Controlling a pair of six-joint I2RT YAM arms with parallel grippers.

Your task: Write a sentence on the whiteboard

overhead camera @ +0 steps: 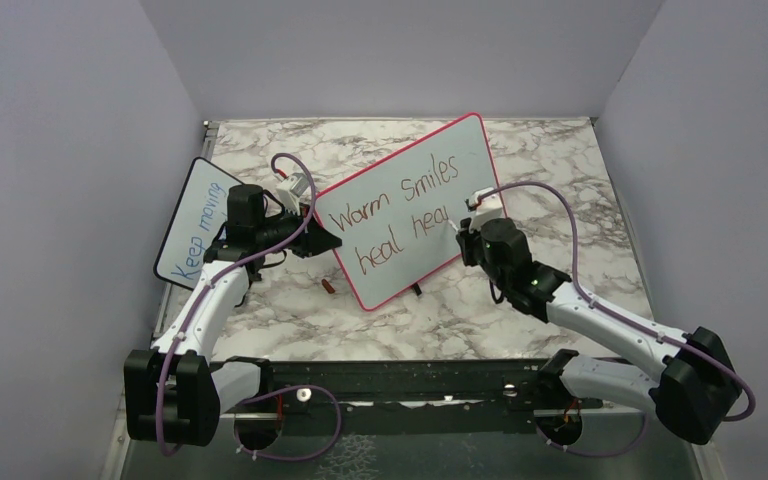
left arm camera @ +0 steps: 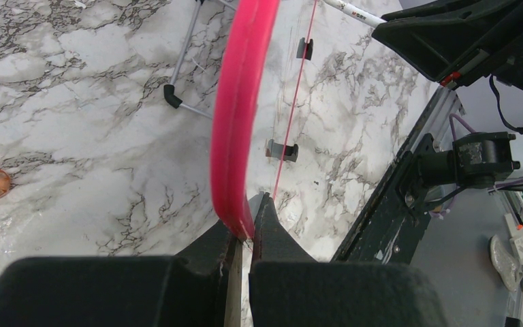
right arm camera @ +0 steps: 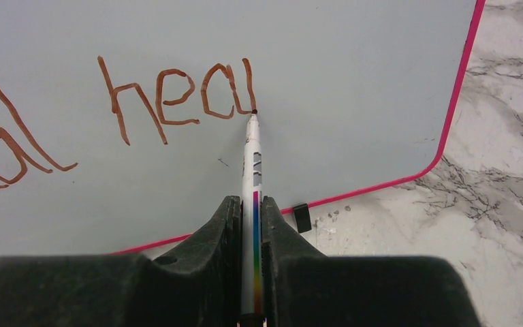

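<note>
The right end effector [right arm camera: 252,208] clamps the marker [right arm camera: 252,160], tip ahead touching the whiteboard [right arm camera: 354,82] at the sentence's [right arm camera: 156,99] end; the left end effector [left arm camera: 244,228] pinches the whiteboard's edge.

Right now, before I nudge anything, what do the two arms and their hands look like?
Both match: the left arm and right arm have white link shells with bulky black joint housings, and a purple cable loops along each. The left hand and right hand are matte black, each with two blocky fingers tapering to narrow tips. No markings are readable.
</note>
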